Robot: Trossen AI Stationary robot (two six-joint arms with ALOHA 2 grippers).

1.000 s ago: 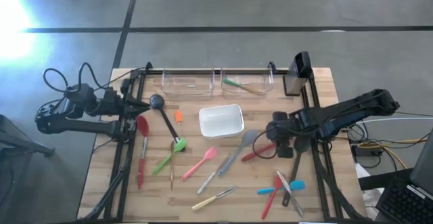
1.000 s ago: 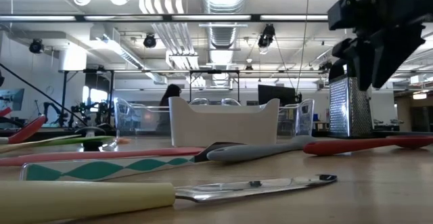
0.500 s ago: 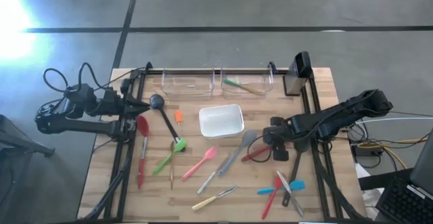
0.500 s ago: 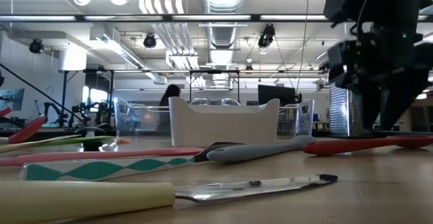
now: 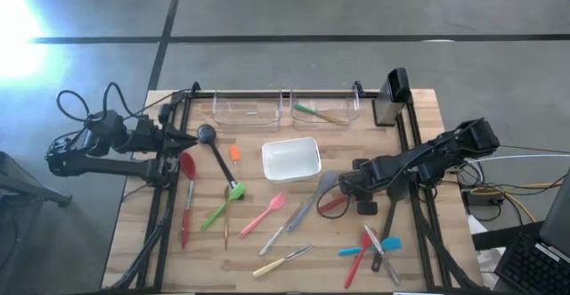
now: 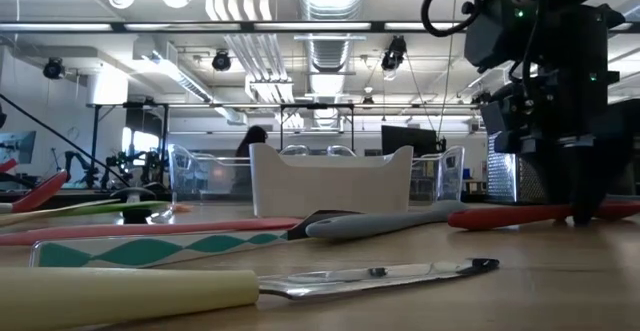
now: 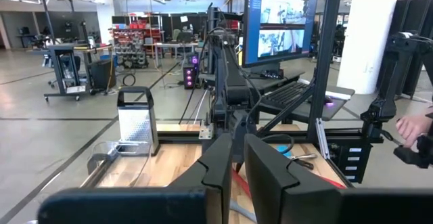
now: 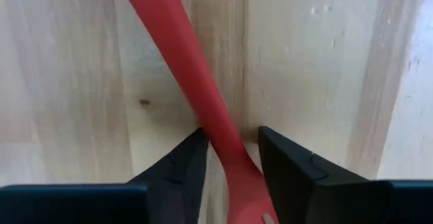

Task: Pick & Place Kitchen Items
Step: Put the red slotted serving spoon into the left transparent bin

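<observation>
Grasp step: right gripper (image 8: pixel 226 158) is down at the tabletop (image 5: pixel 267 264), right of frame centre, fingers (image 8: pixel 177 166) parted astride the red spatula (image 8: pixel 189 75) handle, not yet clenched; next, close and lift; left gripper (image 7: pixel 233 163) parked far left, fingers pinched empty.

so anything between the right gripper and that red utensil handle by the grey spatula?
Nothing visible. The right gripper is down at the table with a finger on either side of the red utensil handle, only bare wood around it. The grey spatula lies beside it, clear of the fingers.
</observation>
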